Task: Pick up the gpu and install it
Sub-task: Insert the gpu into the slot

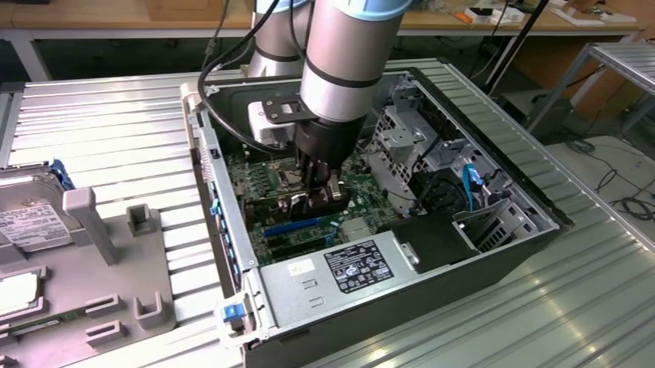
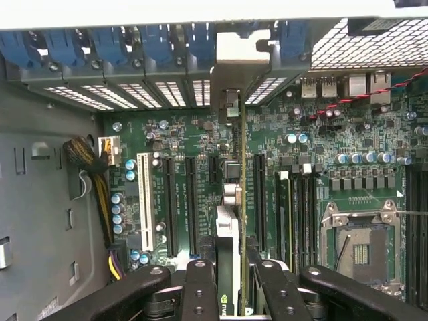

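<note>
The tool (image 2: 233,294) pinches the gpu (image 2: 228,231) edge-on between its fingers, upright over the slots of the motherboard (image 2: 321,134) inside the open computer case (image 1: 481,264).

The ribbed metal table (image 1: 113,130) carries the open computer case (image 1: 511,261); a grey tray (image 1: 133,295) lies at the exterior view's left.

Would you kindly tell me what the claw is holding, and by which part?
The claw holds the gpu, its fingers pinching the card's two faces at its upper edge, away from the silver bracket end.
</note>
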